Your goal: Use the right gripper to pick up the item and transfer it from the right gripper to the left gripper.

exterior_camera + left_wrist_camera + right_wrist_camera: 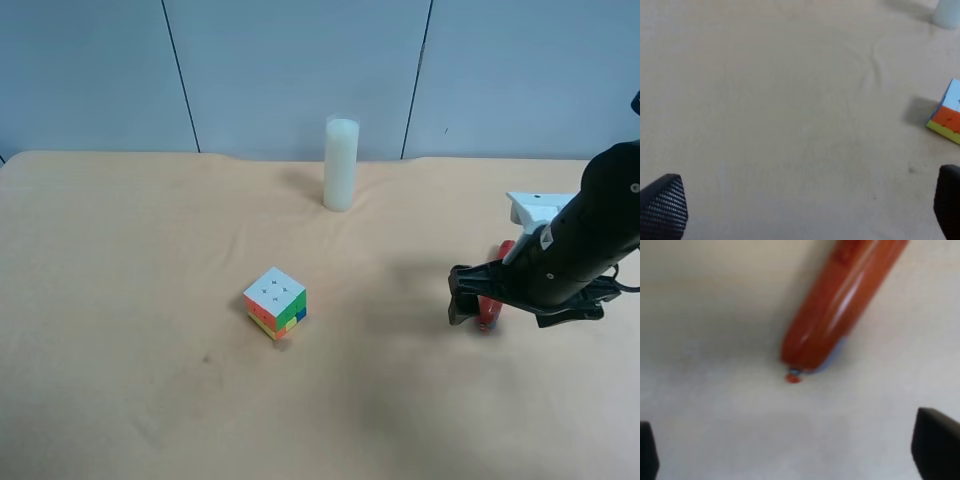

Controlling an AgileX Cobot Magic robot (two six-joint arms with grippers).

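Note:
The item (487, 316) is a slim red-orange tube lying on the tan cloth at the exterior high view's right, mostly hidden under the arm there. That arm is black with a white housing and carries my right gripper (488, 300), which hovers just over the item. The right wrist view shows the item (840, 305) close up, its tied end pointing toward the right gripper (792, 450). Both black fingertips stand wide apart and open, with the item ahead of them, not between them. My left gripper (807, 205) is open over bare cloth; its arm does not show in the exterior high view.
A multicoloured puzzle cube (275, 302) sits near the middle of the tan table (120, 300), and also shows at the edge of the left wrist view as the cube (947, 117). A white cylinder (341, 164) stands upright at the back, near the blue wall.

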